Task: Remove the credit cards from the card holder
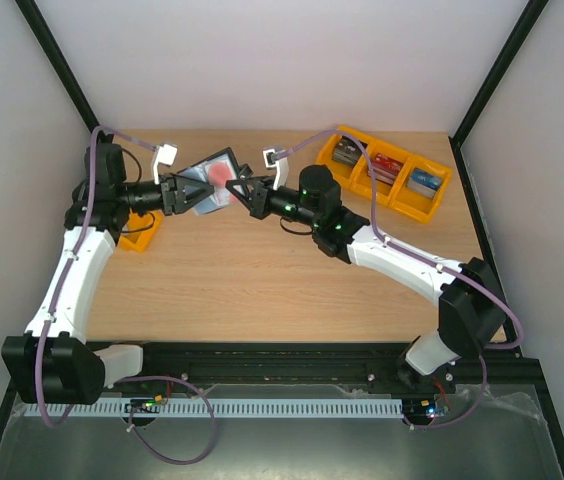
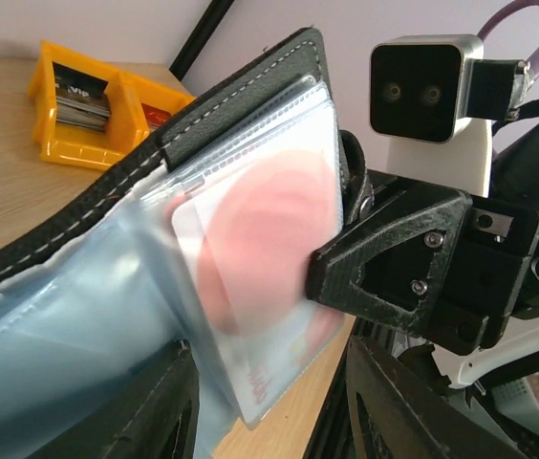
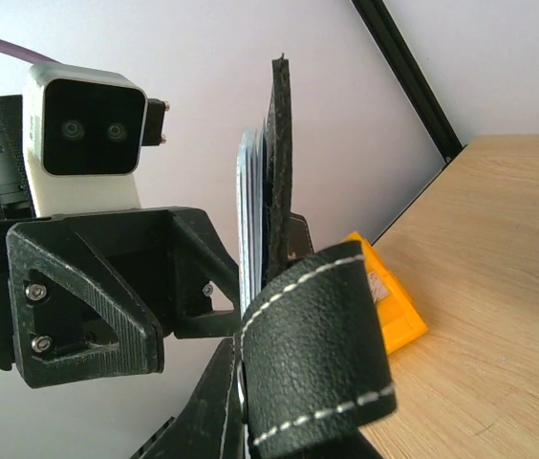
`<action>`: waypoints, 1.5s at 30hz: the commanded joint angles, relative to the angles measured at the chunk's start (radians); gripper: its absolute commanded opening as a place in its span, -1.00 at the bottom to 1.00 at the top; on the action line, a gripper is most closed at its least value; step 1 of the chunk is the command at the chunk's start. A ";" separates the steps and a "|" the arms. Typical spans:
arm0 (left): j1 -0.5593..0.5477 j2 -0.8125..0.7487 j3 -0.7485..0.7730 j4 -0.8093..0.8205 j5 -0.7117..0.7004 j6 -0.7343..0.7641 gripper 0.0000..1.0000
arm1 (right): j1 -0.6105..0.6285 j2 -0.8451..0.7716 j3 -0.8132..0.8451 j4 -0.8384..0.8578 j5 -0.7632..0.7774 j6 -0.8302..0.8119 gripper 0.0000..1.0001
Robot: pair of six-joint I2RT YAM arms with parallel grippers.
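Card holder (image 1: 202,172) hangs open; I see my right gripper (image 1: 238,190) clenched on its edge, left gripper (image 1: 183,194) released around its credit card (image 1: 222,175).

Between left fingers (image 1: 184,196) and right fingers (image 1: 239,189), card holder (image 1: 212,166) with credit card (image 2: 262,273) in its pocket; trays (image 1: 414,211) at back right.

The card holder (image 3: 279,163) is up on edge, stitched tab (image 3: 317,354) curling out front. Other arm's camera (image 3: 83,134) stares back from the left, 1 yellow tray (image 3: 398,311) behind on the table (image 3: 508,287).
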 commanded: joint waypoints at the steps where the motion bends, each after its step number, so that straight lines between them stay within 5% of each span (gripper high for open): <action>1: -0.003 -0.004 -0.028 0.040 -0.028 -0.031 -0.08 | 0.002 -0.025 0.027 0.071 -0.032 0.029 -0.97; 16: -0.067 0.017 -0.058 0.149 0.097 -0.133 -0.17 | 0.023 0.068 0.031 0.231 0.017 0.177 -0.97; 19: -0.067 0.023 -0.053 0.212 0.147 -0.192 -0.39 | 0.041 0.102 0.035 0.252 0.031 0.191 -0.97; 23: -0.066 0.024 -0.035 0.203 0.172 -0.182 -0.93 | 0.042 0.131 0.031 0.285 0.016 0.225 -0.97; 39: 0.014 -0.023 -0.009 0.108 0.208 -0.123 -0.95 | 0.001 0.093 -0.024 0.318 -0.061 0.240 -0.97; 45: 0.050 -0.042 -0.046 -0.028 0.036 0.041 -0.95 | -0.035 0.061 -0.063 0.398 -0.077 0.304 -0.97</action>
